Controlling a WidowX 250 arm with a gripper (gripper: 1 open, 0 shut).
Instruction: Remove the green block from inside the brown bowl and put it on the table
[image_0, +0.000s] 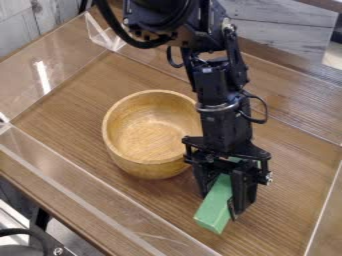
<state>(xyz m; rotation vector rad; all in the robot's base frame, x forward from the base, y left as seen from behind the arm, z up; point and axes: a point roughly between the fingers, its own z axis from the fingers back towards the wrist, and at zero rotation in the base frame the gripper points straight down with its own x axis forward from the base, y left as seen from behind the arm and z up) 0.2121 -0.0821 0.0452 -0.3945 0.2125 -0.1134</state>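
The arm's upper links are running out of the top of the view, so its base is not showing, and the black gripper (227, 195) is covering the upper part of the green block (214, 212), leaving only the lower stretch of the bar visible. Whether the block's bottom end is touching the wood or hanging just above it is hard to make out from this angle. The gripper is pointing steeply down and its jaws are pinching the green block between them, holding it tilted, with its lower end leaning toward the near edge. The block is sitting outside the brown bowl (123, 118), just to the right of the bowl's rim and in front of it, over the table (287, 160). The bowl's grainy inside is lying open to view with nothing in it, though the arm is crossing in front of its right-hand rim. The table is showing medium-brown wood grain, and the clear plastic walls (54, 65) along its edges are catching pale glare at the left and along the near side. Beyond the far wall, a grey surface is showing at the top right, too blurred to name. Bare wood is lying to the right of the gripper and behind the bowl, while the near wall is standing close to the block's lower end.
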